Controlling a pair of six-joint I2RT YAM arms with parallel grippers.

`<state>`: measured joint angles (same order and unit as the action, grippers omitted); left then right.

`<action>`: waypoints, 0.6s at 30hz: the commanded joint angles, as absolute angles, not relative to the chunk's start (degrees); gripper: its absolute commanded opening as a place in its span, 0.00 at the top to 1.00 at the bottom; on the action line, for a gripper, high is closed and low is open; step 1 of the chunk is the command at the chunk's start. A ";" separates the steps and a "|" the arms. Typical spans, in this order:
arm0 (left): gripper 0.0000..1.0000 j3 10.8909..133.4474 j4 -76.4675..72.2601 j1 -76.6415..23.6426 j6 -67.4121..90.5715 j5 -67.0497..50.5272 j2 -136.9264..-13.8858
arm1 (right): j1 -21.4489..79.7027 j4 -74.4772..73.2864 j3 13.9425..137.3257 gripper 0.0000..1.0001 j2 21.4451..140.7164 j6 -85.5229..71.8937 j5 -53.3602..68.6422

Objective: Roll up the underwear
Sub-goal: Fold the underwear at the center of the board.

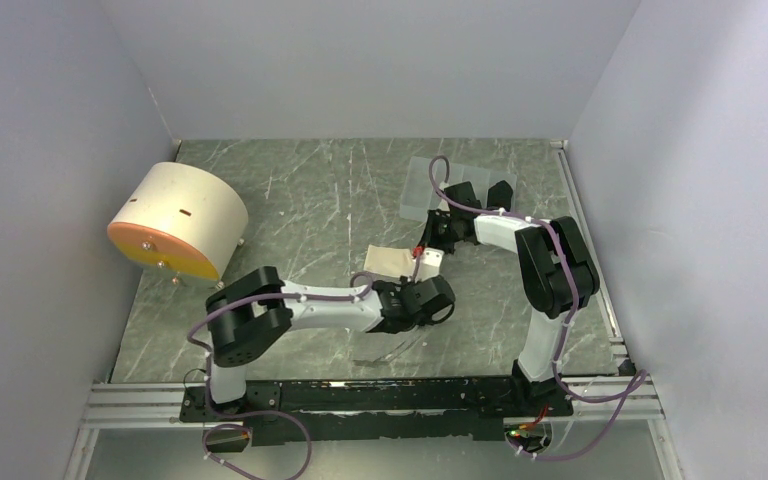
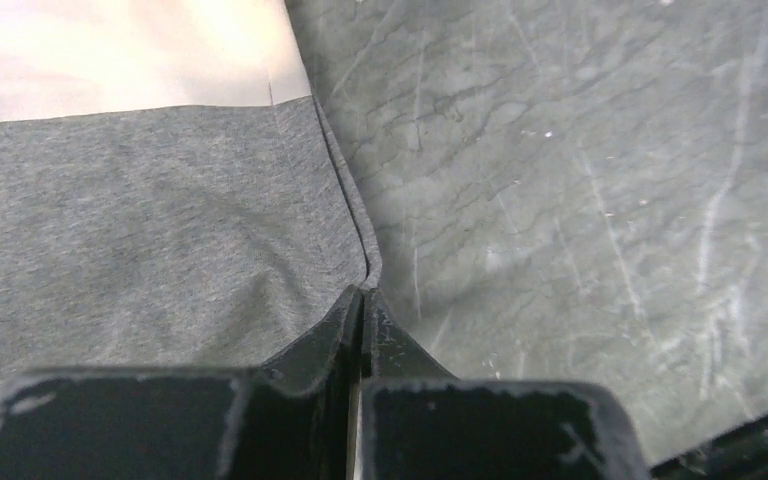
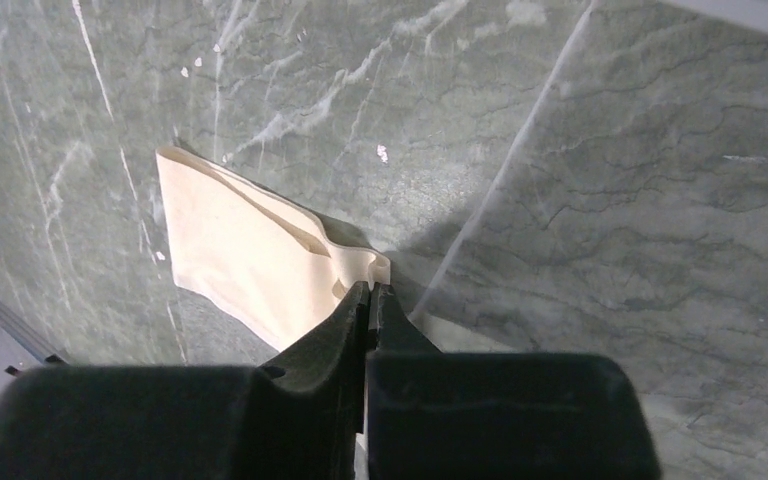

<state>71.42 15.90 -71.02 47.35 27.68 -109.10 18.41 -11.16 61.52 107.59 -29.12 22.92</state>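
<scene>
The underwear (image 1: 390, 262) lies mid-table as a small cream and grey bundle between both arms. In the left wrist view its grey fabric (image 2: 140, 250) fills the left side under a pale cream band (image 2: 110, 50). My left gripper (image 2: 365, 296) is shut on the grey hem at the garment's corner. In the right wrist view the cream part (image 3: 250, 240) lies crumpled on the table, and my right gripper (image 3: 372, 290) is shut on its bunched edge. From above, the left gripper (image 1: 415, 287) and right gripper (image 1: 430, 247) sit close together at the cloth's right side.
A cream cylinder with an orange face (image 1: 175, 220) lies on its side at the left. A clear plastic divided box rests at the back behind the right arm. Grey walls enclose the marbled table (image 1: 300, 190) on three sides.
</scene>
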 commanded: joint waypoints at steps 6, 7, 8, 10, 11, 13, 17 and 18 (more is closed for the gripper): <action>0.95 60.50 0.77 -67.11 52.87 18.72 -98.72 | 18.91 -11.40 64.28 0.99 103.10 -32.32 23.45; 0.95 59.54 -0.31 -66.54 53.31 17.52 -98.29 | 19.08 -11.43 64.37 0.99 102.88 -32.67 23.27; 0.95 58.35 -1.79 -66.02 53.83 16.35 -97.94 | 19.24 -11.43 64.48 0.99 102.65 -33.01 23.17; 0.95 55.81 -4.81 -65.12 54.78 14.28 -97.04 | 19.65 -11.70 64.95 1.00 102.49 -33.63 22.68; 0.95 54.34 -6.64 -64.86 55.21 13.52 -96.51 | 19.94 -12.02 65.26 1.00 102.48 -33.85 22.29; 0.95 51.67 -10.00 -64.13 56.32 11.87 -95.55 | 20.68 -12.84 66.18 1.00 102.48 -34.09 20.99; 0.95 47.28 -15.05 -62.51 58.60 9.36 -94.15 | 22.36 -14.74 68.19 1.00 102.97 -34.68 18.22; 0.95 45.94 -16.06 -62.11 59.01 8.79 -93.70 | 22.80 -15.15 68.62 1.00 103.13 -34.99 17.44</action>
